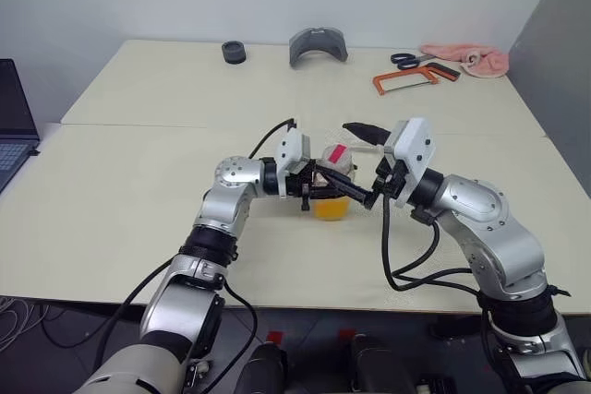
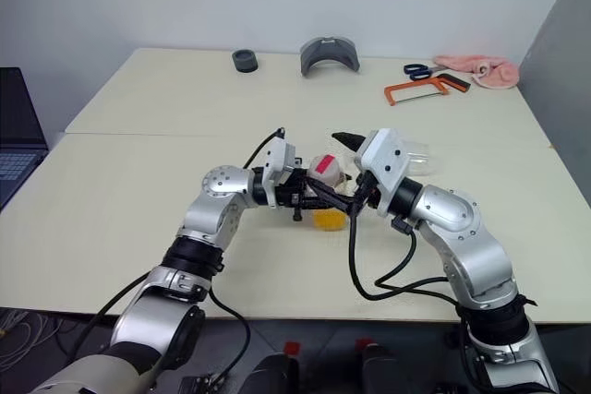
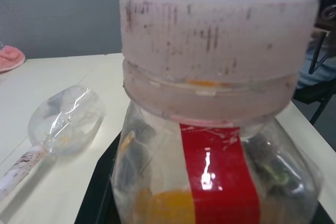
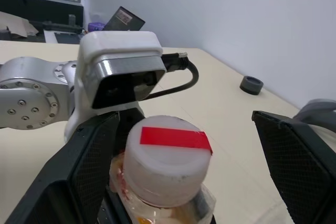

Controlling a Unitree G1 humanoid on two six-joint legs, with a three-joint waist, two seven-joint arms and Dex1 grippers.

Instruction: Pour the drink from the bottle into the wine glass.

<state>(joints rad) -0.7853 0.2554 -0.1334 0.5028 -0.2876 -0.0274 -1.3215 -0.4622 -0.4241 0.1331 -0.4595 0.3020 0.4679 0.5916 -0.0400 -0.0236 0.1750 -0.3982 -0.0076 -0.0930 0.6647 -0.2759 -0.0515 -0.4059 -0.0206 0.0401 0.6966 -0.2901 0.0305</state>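
While the white, ribbed cap [image 4: 167, 161] with its red tape strip is on, nothing is poured. My left gripper [image 1: 319, 189] clamps the small clear plastic bottle [image 1: 333, 182], squarish, red-labelled, upright above the cream table [image 1: 120, 200], orange drink [image 1: 331, 207] low inside. My right gripper [image 4: 184, 171] stands wide around the cap. The clear, rounded wine glass [image 3: 65, 120] lies on its side just beyond.

Bottle [image 1: 332, 182] held above table [image 1: 138, 200] by left claw, wine glass [image 3: 65, 121] lying beside.
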